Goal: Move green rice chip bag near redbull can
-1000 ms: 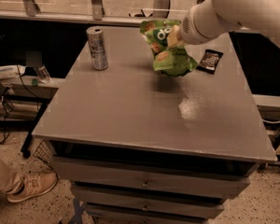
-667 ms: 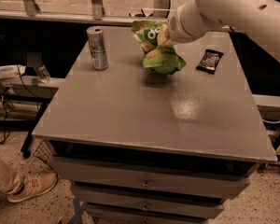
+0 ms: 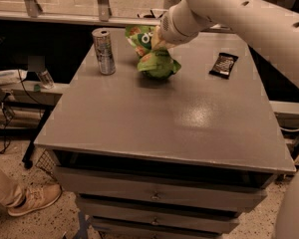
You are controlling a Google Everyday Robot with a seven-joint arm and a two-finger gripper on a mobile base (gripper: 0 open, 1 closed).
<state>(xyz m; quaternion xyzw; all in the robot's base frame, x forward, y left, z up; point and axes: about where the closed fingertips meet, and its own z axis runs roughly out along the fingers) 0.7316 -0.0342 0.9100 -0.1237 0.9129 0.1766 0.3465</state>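
Note:
The green rice chip bag [image 3: 155, 59] is crumpled and held at the far middle of the grey table [image 3: 179, 118], its lower end at or just above the surface. My gripper [image 3: 157, 41] is shut on the bag's upper middle, reaching in from the upper right on the white arm [image 3: 239, 14]. The redbull can [image 3: 104, 51] stands upright at the table's far left, a short gap to the left of the bag.
A small flat black packet [image 3: 224, 64] lies at the far right of the table. Drawers [image 3: 154, 195] sit below the front edge. A person's shoe [image 3: 32, 198] is on the floor at lower left. A low shelf with cables [image 3: 20, 81] stands left.
My gripper has carried the green bag leftward across the far side of the table, away from the black packet and closer to the can, and lower toward the surface.

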